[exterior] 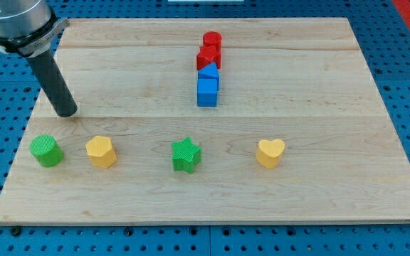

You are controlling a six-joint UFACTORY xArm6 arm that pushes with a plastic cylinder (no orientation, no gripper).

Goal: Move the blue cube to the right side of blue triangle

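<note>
**A:** Camera view check: where does the job stand?

**B:** Not begun, by my reading. The small blue cube (207,92) sits near the middle of the pale wooden tabletop (319,85), touching the little blue triangle block (209,72) just above it toward the view's top. Beyond those come two red blocks (210,50), stacked up the same line; their shapes are hard to make out from here, possibly a star and a cylinder.

**A:** And my tip?

**B:** My tip (67,113) rests on the board far over at the view's left, well apart from the blue pair, just above the green cylinder block (46,151) and the yellow hexagonal block (101,151). There is no pincer on this rig, only the rod, so nothing is clenched or held.

**A:** What is left?

**B:** Everything: the cube must come out from below the triangle and round to its right side in the view.

**A:** Orientation?

**B:** It lies roughly square to the board edges, with no real long axis. The green star block (186,156) and yellow heart block (270,153) lie along the bottom row, out of the way.
</note>
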